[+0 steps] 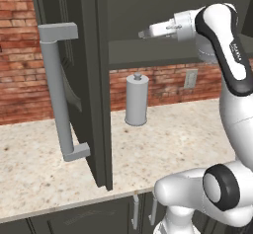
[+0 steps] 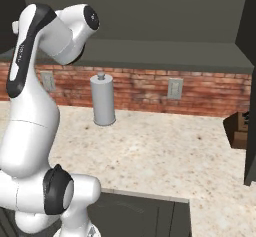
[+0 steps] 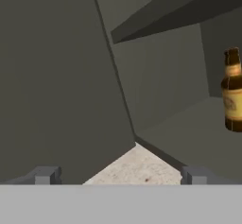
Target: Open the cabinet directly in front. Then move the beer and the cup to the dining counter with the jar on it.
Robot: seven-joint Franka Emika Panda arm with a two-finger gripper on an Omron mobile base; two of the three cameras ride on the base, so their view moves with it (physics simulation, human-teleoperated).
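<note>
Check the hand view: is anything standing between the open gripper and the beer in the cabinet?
Nothing visible does. The gripper is open, the cabinet door is swung open, and the beer stands upright on the bare shelf, off to the right edge of the hand view.

A beige speckled bench under a red brick wall, with a grey canister on it.

The bench (image 1: 163,144) runs along the brick wall (image 1: 17,55). A tall grey canister (image 1: 136,99) with a knob top stands upright near the bench's back edge, close to the wall. Two pale outlet plates (image 2: 174,88) are set into the bricks, one to each side of the canister. Below the bench's front edge are dark low cabinets with small grey handles (image 1: 135,212). At the bench's right edge a brown box-like thing (image 2: 239,128) shows, partly hidden.
</note>
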